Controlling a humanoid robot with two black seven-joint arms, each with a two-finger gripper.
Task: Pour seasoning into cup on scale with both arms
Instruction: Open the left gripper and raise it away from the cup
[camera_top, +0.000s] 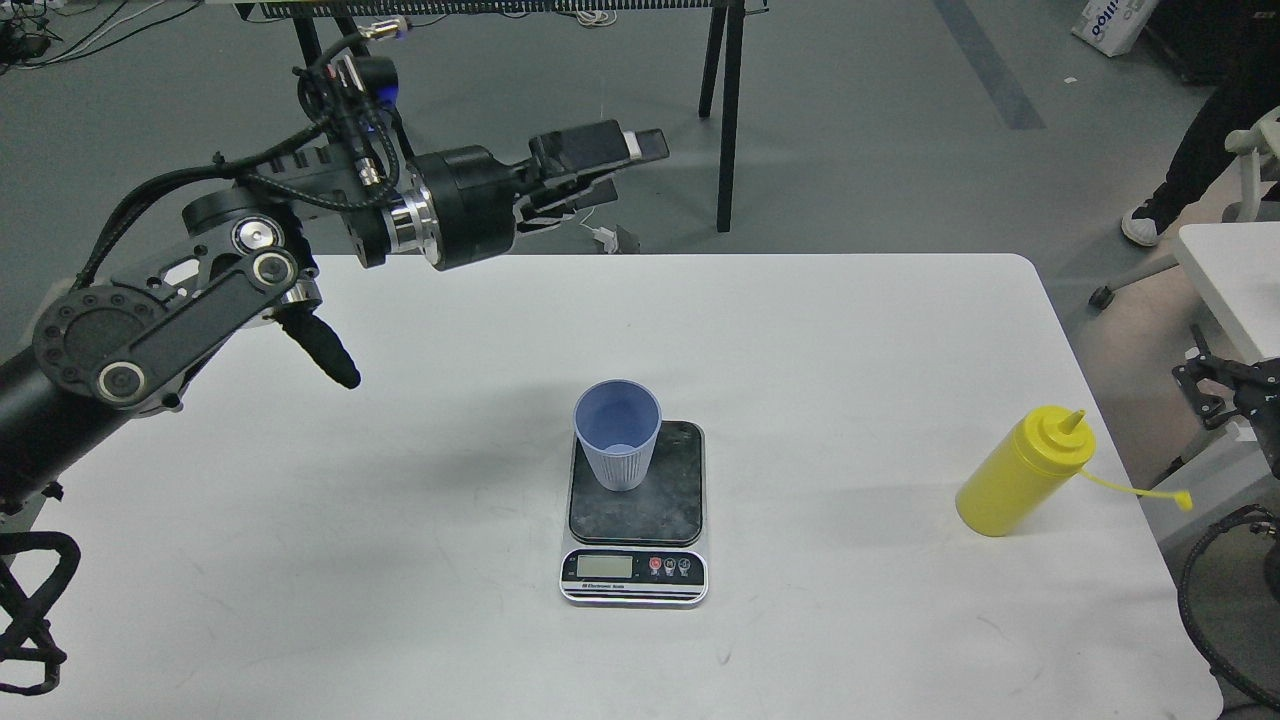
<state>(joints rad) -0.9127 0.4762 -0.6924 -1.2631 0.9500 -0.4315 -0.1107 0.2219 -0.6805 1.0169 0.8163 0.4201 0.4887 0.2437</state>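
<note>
The light-blue ribbed cup (618, 446) stands upright and alone on the back left of the scale's dark plate (660, 500). The scale's display and buttons face the table's front. My left gripper (590, 170) is raised high above the table's back edge, well up and behind the cup, open and empty. The yellow squeeze bottle (1022, 470) stands near the table's right edge, its tethered cap (1184, 497) hanging off to the right. Only a dark part of my right arm (1228, 388) shows at the right edge, past the bottle; its fingers cannot be told apart.
The white table (400, 560) holds only the scale, cup and bottle. Black trestle legs (728, 120) stand on the floor behind it. A second white table (1235, 265) and a person's leg (1190, 150) are at the far right.
</note>
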